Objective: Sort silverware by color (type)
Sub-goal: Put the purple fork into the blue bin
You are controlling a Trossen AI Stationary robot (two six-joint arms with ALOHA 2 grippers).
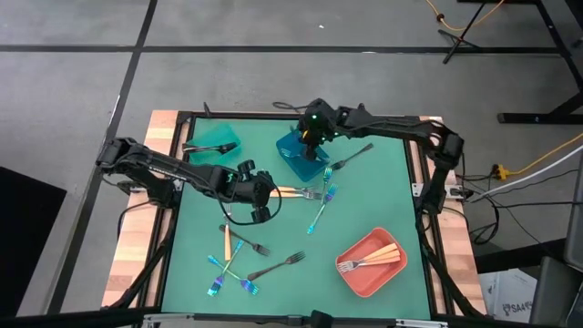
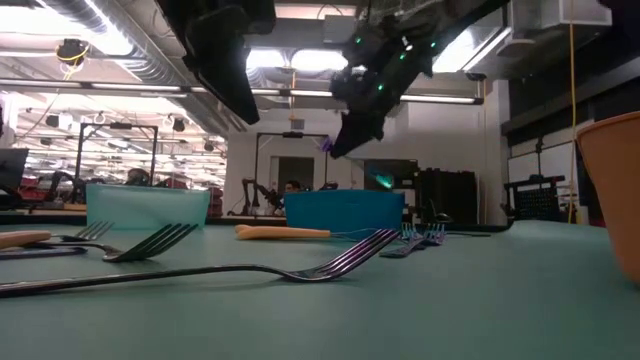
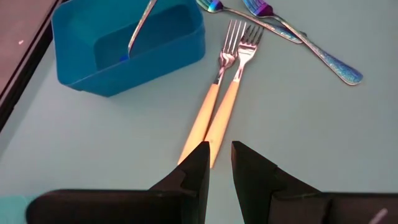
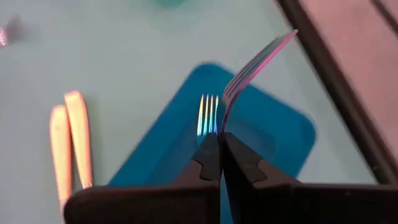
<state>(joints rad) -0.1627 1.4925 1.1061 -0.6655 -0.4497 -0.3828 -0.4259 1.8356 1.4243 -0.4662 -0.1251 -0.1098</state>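
Though hidden overhead, iridescent fork [image 4: 249, 68] wrist-visible.

Grey concrete floor [image 1: 273, 77] with dark seams, ceiling strip lights [image 2: 300, 60], lab benches [image 2: 50, 190] behind

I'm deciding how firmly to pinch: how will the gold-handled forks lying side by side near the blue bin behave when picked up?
The gold-handled forks look thin, rigid and light, so they should lift without bending. They lie flat on the mat, leaving little to get under, and the smooth handles may slip. They touch each other, so the left pincer just above may catch both or nudge one aside.
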